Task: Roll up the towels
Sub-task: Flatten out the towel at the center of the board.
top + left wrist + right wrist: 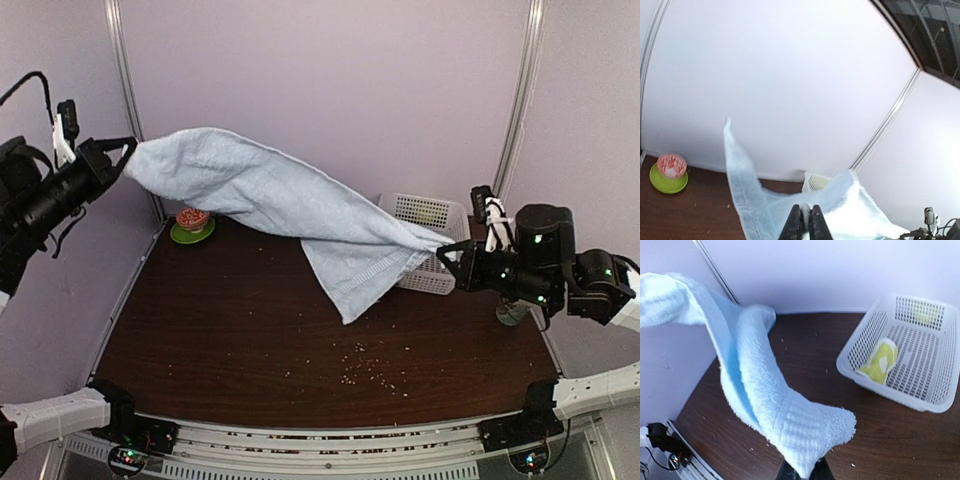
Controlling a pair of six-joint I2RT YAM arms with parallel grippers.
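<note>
- Our left gripper (806, 220) is clamped shut on one end of the light-blue towel (300, 215). Its two fingers are pressed together with a pinch of cloth between them, and it is raised high at the left side of the table (230, 320).
- Our right gripper (801, 472) is likewise closed on the other end of that towel. It sits lower, at the right, close by the white basket (865, 345).
- Between the two hands the towel hangs in the air as a slanting, half-twisted band, high on the left and lower on the right.
- A loose flap droops from its middle toward the dark wood. We cannot tell whether the tip touches.
- Inside the basket lies the yellow-green towel (880, 362), bunched against the near wall. We cannot tell how neatly it is rolled.
- Further out, a green dish (192, 232) holding a red-and-white cup stands at the back left corner. Crumbs (365, 370) are scattered over the near part of the table.
- We judge the task about half done. The small towel looks dealt with and put away.
- The blue towel shows no roll at all yet. It needs spreading flat on the table, rolling from one end, and probably a place in the basket.
</note>
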